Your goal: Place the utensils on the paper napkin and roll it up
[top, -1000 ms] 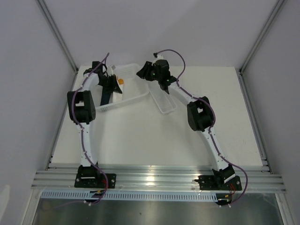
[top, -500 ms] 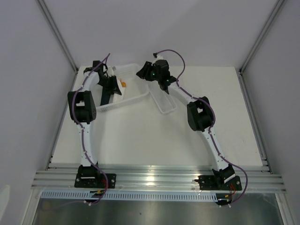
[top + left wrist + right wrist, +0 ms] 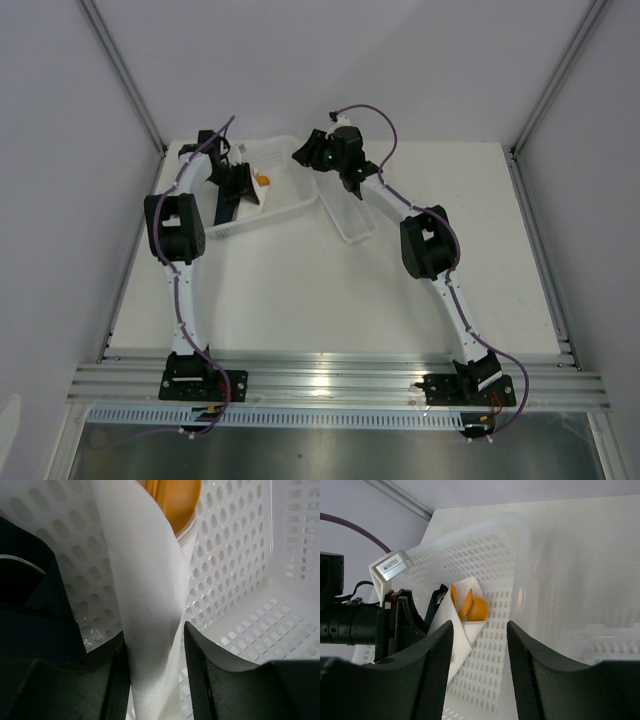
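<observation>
Open around the paper napkin (image 3: 147, 610), the jaws of my left gripper (image 3: 154, 680) stand loosely on both sides of the rolled sheet. In the left wrist view the dark fingers (image 3: 114, 680) sit at six o'clock and the roll runs up from them toward twelve. At its upper end the roll opens, and the orange utensils (image 3: 175, 502) stick out at twelve o'clock. Behind the roll, from one to five o'clock, I see the perforated wall and floor of the white basket (image 3: 240, 555). Whether the roll touches that wall I cannot tell.

My right gripper (image 3: 480, 680) has its jaws well apart with nothing between them. Through the gap, in the right wrist view, the left gripper (image 3: 415, 622) comes in from nine o'clock letting go of the paper napkin (image 3: 451, 635). The utensils (image 3: 472, 609) poke from its top just above centre, one showing a round spoon bowl. The basket (image 3: 487, 547) lies around them, and the rim of the narrow tray (image 3: 605, 637) shows at four o'clock.

From the top camera, the left gripper (image 3: 238, 185) is over the basket (image 3: 290, 205) at eleven o'clock on the table (image 3: 300, 300). An orange spot of the utensils (image 3: 262, 181) shows just beside it. The right gripper (image 3: 303, 154) hovers near the basket's far corner at twelve o'clock. The narrow tray (image 3: 350, 225) lies just beside the basket.
</observation>
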Available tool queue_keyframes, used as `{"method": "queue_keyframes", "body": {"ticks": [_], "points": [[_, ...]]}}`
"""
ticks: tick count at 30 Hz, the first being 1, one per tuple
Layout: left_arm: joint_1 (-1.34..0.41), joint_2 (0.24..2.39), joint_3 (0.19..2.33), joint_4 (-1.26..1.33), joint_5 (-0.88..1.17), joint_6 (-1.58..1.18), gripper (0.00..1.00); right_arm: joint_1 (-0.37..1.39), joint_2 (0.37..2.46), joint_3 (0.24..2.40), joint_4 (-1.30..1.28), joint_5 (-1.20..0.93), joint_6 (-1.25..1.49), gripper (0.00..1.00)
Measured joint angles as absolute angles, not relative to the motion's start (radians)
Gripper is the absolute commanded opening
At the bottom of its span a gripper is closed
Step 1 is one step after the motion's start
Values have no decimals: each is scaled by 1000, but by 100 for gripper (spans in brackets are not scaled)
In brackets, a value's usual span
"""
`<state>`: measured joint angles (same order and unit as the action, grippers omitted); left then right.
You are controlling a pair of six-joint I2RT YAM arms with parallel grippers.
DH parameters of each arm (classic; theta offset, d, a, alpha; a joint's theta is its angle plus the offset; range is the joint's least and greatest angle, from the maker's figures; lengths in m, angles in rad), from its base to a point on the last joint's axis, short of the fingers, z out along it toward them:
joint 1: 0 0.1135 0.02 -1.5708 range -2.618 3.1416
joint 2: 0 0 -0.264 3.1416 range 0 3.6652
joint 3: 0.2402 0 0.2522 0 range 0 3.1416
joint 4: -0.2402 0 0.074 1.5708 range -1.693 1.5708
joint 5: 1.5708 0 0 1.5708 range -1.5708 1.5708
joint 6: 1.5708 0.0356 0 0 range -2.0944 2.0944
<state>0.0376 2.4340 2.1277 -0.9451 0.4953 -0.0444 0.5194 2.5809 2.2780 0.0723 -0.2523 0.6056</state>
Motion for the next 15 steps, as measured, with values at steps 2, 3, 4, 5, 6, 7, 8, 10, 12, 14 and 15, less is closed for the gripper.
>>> {"method": "queue_keyframes", "body": {"ticks": [2, 3, 4, 5, 6, 7, 8, 10, 12, 14, 15], "points": [[38, 2428, 2118, -929, 486, -44, 49, 518, 2581, 2278, 73, -255, 606, 51], [38, 2423, 2111, -920, 477, -44, 50, 517, 2581, 2278, 74, -257, 607, 51], [38, 2418, 2106, -912, 469, -43, 51, 517, 2581, 2278, 75, -259, 607, 51], [38, 2412, 2100, -904, 459, -41, 51, 516, 2581, 2278, 78, -260, 608, 51], [38, 2407, 2096, -897, 446, -39, 53, 516, 2581, 2278, 80, -262, 609, 52], [38, 2399, 2090, -889, 435, -33, 55, 516, 2581, 2278, 81, -263, 609, 51], [38, 2389, 2078, -875, 421, -29, 56, 516, 2581, 2278, 81, -265, 609, 51], [38, 2367, 2056, -860, 407, -25, 57, 516, 2581, 2278, 83, -271, 609, 52], [38, 2349, 2048, -853, 398, -23, 57, 516, 2581, 2278, 86, -277, 609, 52], [38, 2339, 2048, -845, 395, -20, 58, 516, 2581, 2278, 87, -281, 609, 52], [38, 2334, 2048, -841, 391, -18, 58, 516, 2581, 2278, 87, -282, 609, 52]]}}
